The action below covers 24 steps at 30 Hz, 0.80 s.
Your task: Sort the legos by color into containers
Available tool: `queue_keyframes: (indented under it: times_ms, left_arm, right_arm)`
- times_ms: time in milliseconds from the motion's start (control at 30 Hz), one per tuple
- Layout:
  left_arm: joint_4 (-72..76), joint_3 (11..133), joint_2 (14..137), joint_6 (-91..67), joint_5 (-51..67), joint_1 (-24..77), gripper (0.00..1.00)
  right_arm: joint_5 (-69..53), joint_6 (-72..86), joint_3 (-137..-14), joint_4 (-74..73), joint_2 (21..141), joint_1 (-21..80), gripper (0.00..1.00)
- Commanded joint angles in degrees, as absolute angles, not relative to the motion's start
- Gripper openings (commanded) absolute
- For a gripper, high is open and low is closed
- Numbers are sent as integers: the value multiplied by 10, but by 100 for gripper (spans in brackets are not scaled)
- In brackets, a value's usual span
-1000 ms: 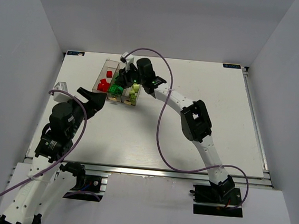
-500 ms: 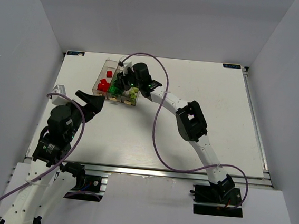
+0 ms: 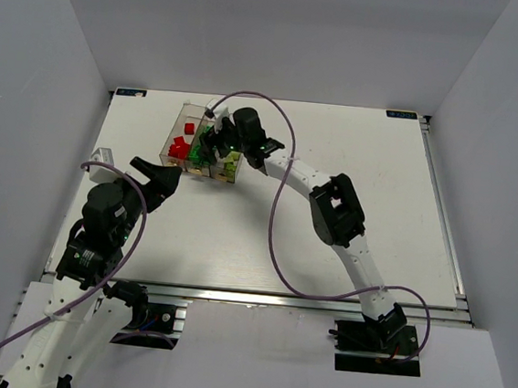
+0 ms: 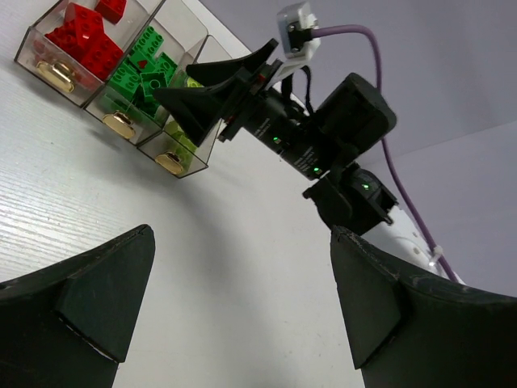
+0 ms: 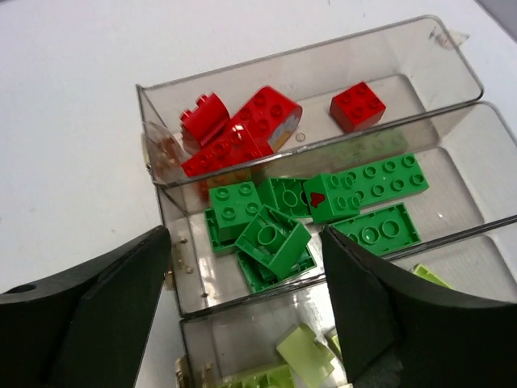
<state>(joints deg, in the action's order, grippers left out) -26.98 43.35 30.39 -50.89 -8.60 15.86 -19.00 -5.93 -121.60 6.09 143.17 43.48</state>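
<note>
Three joined clear containers (image 3: pixel 189 117) stand at the table's back left. In the right wrist view the far one (image 5: pixel 307 48) holds red legos (image 5: pixel 234 133), the middle one dark green legos (image 5: pixel 380 186), and the near one pale yellow-green legos (image 5: pixel 303 352). My right gripper (image 5: pixel 246 242) hangs open over the middle container, and an upturned green brick (image 5: pixel 275 238) lies loose below its fingers. My left gripper (image 4: pixel 242 234) is open above bare table, short of the containers (image 4: pixel 182 137), with nothing between its fingers.
The right arm (image 3: pixel 332 201) arches across the table's middle with its purple cable (image 3: pixel 274 223) looping beside it. White walls close in the table on the left, back and right. Brass handles (image 4: pixel 117 121) face the left gripper.
The right gripper stayed over the containers and its jaws spread wider. The left arm has held still.
</note>
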Motion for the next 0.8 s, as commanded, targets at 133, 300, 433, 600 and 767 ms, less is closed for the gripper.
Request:
queue_keyframes:
  times_ms: [133, 300, 433, 600, 767]
  left_arm:
    - [-262, 440, 301, -504, -82, 158, 98]
    - [-238, 426, 297, -508, -71, 158, 98]
    - [-218, 420, 308, -507, -57, 158, 98]
    - [-186, 426, 339, -498, -35, 158, 98]
    - [-149, 429, 374, -496, -6, 158, 98]
  right_arm:
    - [-228, -94, -1184, -23, 1259, 407, 90]
    - [-232, -97, -1141, -132, 1169, 368, 89]
    - [-222, -101, -1098, -223, 1096, 334, 89]
    - [-217, -97, -1000, -243, 1008, 274, 89]
    - [-193, -73, -901, -227, 924, 233, 89]
